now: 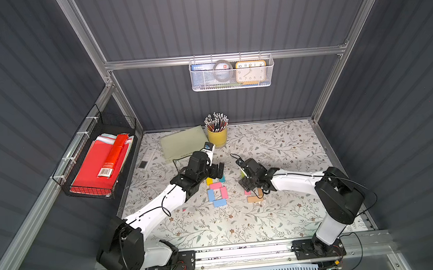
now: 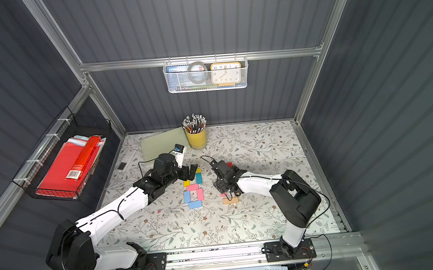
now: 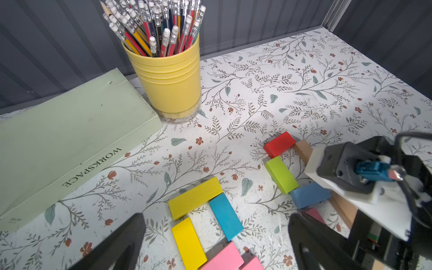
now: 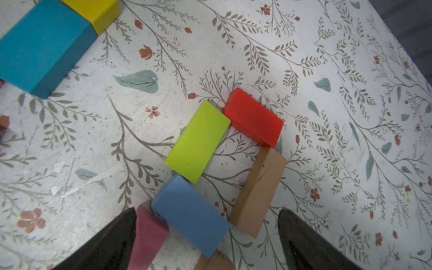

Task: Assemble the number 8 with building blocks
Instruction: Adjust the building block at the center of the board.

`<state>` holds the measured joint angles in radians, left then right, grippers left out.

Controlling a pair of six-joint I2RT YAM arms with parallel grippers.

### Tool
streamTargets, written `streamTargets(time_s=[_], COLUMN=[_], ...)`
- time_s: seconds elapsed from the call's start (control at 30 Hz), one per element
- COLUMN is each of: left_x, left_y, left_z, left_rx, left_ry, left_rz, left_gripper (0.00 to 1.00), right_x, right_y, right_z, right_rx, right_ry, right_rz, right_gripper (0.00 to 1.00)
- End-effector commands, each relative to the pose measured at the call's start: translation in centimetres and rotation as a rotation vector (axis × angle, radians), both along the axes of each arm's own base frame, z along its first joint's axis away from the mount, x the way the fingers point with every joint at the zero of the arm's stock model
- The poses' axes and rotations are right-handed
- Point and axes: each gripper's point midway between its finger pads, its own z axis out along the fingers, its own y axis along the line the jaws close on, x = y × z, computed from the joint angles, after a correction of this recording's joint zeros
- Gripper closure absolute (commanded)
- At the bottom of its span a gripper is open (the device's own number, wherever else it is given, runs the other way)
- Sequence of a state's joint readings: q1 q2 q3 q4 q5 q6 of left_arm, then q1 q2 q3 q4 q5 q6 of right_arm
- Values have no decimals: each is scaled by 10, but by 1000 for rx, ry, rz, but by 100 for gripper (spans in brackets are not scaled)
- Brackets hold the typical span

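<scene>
Our left claw (image 3: 217,218) and right claw (image 4: 207,214) both hang spread wide, pinching nothing, over the tabletop (image 1: 281,214). In front of the pencil cup (image 1: 217,138) we see the number 8 (image 2: 192,186), seven building blocks (image 3: 195,197) flat in two loops; a second 8 of blocks (image 4: 198,142) lies front-right of the cup, beneath the right claw.

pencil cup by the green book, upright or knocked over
Upright. The yellow pencil cup stands on its base on the table, and its pencils point up out of the open top.
</scene>
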<state>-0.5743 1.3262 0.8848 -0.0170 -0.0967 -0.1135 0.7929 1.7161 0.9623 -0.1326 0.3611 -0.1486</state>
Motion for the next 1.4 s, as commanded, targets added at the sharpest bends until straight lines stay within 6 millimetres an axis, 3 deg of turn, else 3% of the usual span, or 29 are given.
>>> streamTargets(time_s=[0.0, 0.4, 1.37], left_x=[-3, -3, -2], left_y=[-1, -2, -4], left_z=[3, 1, -1], left_rx=[-12, -12, -13], left_ry=[-4, 2, 9], left_rz=[-13, -16, -18], left_gripper=[1, 1, 1], right_x=[6, 5, 10], right_y=[4, 1, 5], right_z=[1, -5, 12], right_rx=[-9, -31, 20], right_ry=[-18, -14, -44], right_rz=[-2, 0, -11], right_gripper=[1, 1, 1])
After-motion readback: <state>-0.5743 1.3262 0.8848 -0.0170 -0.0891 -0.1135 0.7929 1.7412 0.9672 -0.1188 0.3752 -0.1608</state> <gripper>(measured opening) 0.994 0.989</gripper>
